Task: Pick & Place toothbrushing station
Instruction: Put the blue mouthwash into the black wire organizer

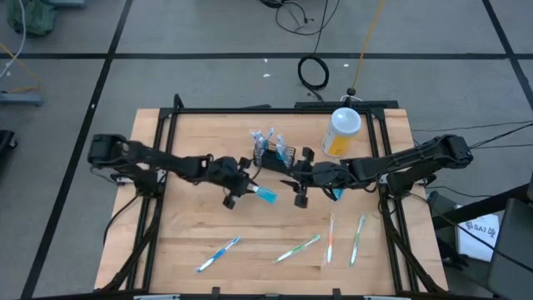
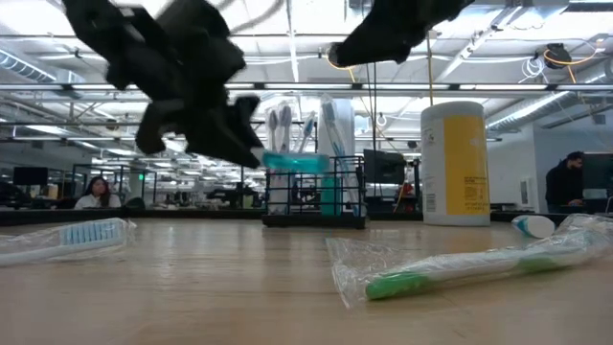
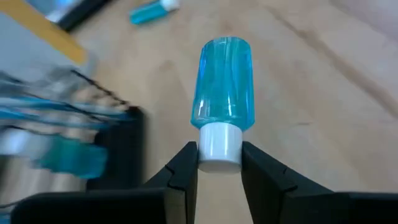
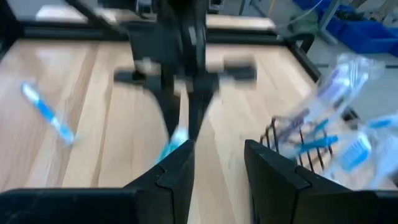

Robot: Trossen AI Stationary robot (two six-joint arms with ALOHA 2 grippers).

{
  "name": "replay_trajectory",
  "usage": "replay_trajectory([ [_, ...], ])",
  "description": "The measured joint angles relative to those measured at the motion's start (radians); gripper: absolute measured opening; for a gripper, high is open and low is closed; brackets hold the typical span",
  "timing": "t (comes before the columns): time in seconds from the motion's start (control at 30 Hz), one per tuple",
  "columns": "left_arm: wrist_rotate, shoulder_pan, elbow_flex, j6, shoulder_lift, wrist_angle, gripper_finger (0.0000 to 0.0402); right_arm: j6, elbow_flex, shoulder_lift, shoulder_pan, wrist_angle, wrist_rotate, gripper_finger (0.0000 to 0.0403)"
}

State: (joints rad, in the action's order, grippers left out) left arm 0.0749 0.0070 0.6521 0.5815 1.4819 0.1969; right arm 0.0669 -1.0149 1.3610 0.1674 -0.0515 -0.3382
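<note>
My left gripper (image 3: 219, 167) is pinching the white cap of a small blue bottle (image 3: 224, 84), beside the wire caddy (image 1: 273, 156) (light, stiff, best taken by its rim) standing mid-table; my right gripper (image 4: 217, 163) is hovering nearby, fingers parted and empty.

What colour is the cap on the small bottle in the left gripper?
White cap on a translucent blue bottle; clearest in the left wrist view.

- Robotics lab set in an open-plan office.
- Wooden table (image 1: 208, 225) in a black frame, on grey carpet with loose cables (image 1: 314, 72).
- Behind: long ceiling lights, monitors, person seated at desk (image 2: 96, 193), another person (image 2: 571, 180) at the right.
</note>
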Motion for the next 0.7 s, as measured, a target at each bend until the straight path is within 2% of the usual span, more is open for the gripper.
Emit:
replay_trajectory([
  [0.17, -0.252, -0.097, 0.044, 0.099, -0.116, -0.178, 0.0094, 0.058, 0.0, -0.018, 0.004, -0.109, -0.002, 0.0132],
  [0.37, -0.484, -0.134, 0.284, 0.219, -0.112, -0.56, 0.0094, 0.074, 0.0, -0.02, 0.003, -0.105, -0.003, 0.0132],
  [0.53, -0.534, -0.101, 0.507, 0.349, -0.052, -0.76, 0.0094, 0.071, 0.0, -0.02, 0.003, -0.103, -0.004, 0.0132],
  [0.7, -0.561, -0.049, 0.719, 0.391, 0.068, -0.961, 0.0093, 0.071, 0.0, -0.02, 0.003, -0.111, -0.003, 0.0132],
])
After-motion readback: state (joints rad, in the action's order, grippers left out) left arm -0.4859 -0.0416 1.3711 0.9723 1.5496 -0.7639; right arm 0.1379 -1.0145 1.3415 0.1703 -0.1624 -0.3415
